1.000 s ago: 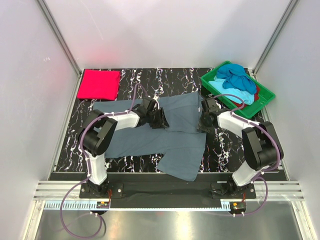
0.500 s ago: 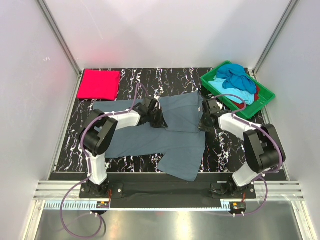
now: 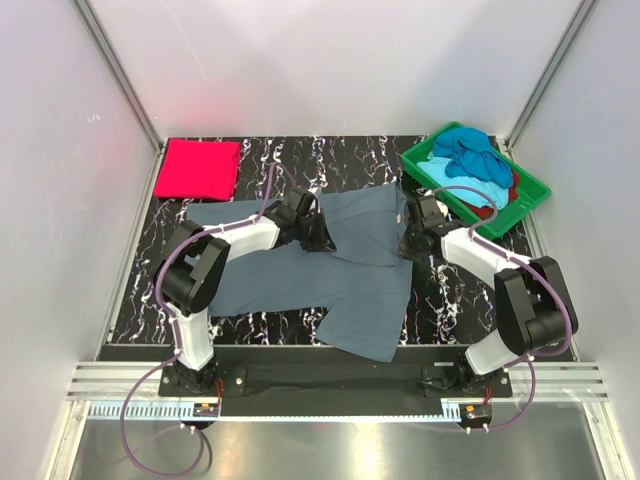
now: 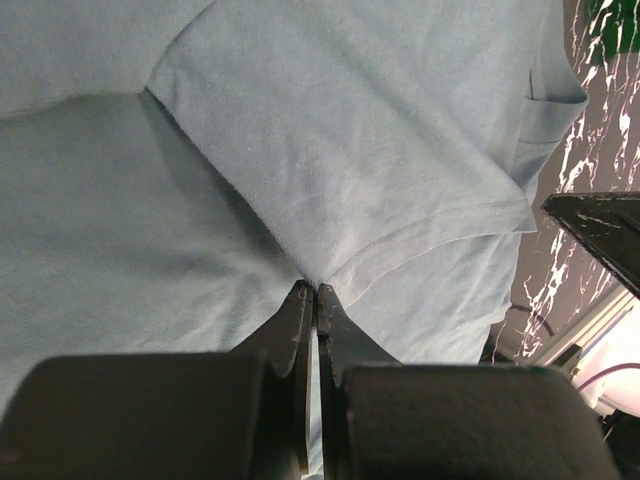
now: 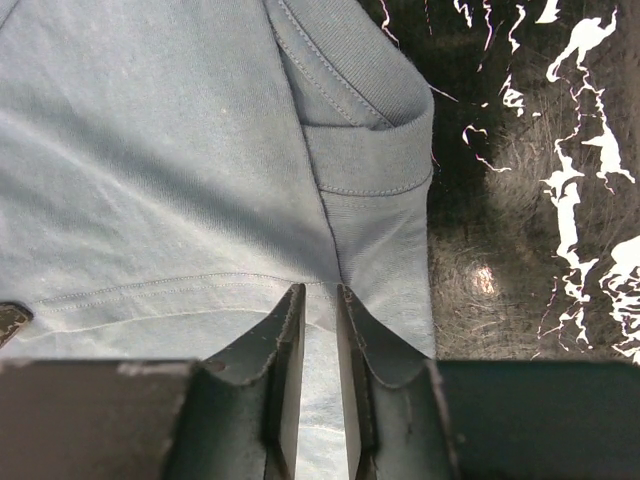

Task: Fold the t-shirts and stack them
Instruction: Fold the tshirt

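The slate grey-blue t-shirt [image 3: 365, 285] lies spread on the black marbled table [image 3: 445, 300], with its upper half folded over. My left gripper [image 3: 318, 238] is low on the shirt's middle. In the left wrist view it [image 4: 312, 288] is shut on a pinched fold of the shirt [image 4: 350, 150] by a hem. My right gripper [image 3: 407, 248] rests at the shirt's right edge near the collar. Its jaws [image 5: 320, 292] stand a narrow gap apart, with flat cloth [image 5: 180, 150] between them. A folded red-pink t-shirt [image 3: 197, 167] lies at the back left.
A green tray [image 3: 528, 190] at the back right holds a heap of turquoise [image 3: 455, 182], dark blue [image 3: 470, 150] and red [image 3: 512, 187] shirts. White walls with metal corner posts close in the table on three sides.
The left jaws have closed on the shirt fold. The right jaws have narrowed a little. The right gripper has shifted slightly towards the back.
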`<state>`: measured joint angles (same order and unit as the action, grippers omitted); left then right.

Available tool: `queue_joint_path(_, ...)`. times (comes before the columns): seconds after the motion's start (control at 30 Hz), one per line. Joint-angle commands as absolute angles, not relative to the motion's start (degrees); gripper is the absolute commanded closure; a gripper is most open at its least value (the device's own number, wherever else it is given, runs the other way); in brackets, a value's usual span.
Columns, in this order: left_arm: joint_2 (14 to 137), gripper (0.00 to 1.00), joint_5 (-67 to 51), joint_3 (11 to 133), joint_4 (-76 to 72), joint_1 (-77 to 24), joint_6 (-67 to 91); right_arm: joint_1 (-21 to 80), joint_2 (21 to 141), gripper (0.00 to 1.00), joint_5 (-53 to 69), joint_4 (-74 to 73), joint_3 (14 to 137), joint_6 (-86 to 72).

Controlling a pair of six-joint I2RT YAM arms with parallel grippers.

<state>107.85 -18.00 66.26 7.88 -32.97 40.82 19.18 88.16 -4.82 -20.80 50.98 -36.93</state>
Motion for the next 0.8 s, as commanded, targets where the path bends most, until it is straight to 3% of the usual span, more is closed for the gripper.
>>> queue_joint_path(0.0, 106.4, 1.0, -18.5, 68.6, 7.4, -33.2, 41.5, 19.2, 88.4, 0.75, -4.3, -20.0, 51.3, -36.7)
queue_joint_path(0.03, 106.4, 1.0, -18.5, 68.6, 7.4, -33.2, 41.4, 19.2, 88.4, 0.85, -4.3, -20.0, 51.4, -36.6)
queue_joint_path(0.1, 106.4, 1.0, -18.4, 68.6, 7.4, -33.2, 41.3, 19.2, 88.6, 0.91, -4.4, -20.0, 51.5, -36.2)
queue_joint_path(0.27, 106.8, 1.0, -18.7, 69.0, 7.4, -33.2, 41.5, 19.3, 89.0, 0.75, -4.7, -20.0, 51.0, -37.6)
queue_joint_path(0.37, 106.6, 1.0, -18.9, 69.0, 7.9, -33.3, 41.1, 19.4, 89.5, 0.71, -4.3, -20.0, 50.5, -38.1)
queue_joint_path(0.77, 106.8, 1.0, -17.1, 69.7, 12.0, -33.2, 39.9, 20.3, 90.4, 0.73, -2.3, -18.7, 50.9, -40.0)
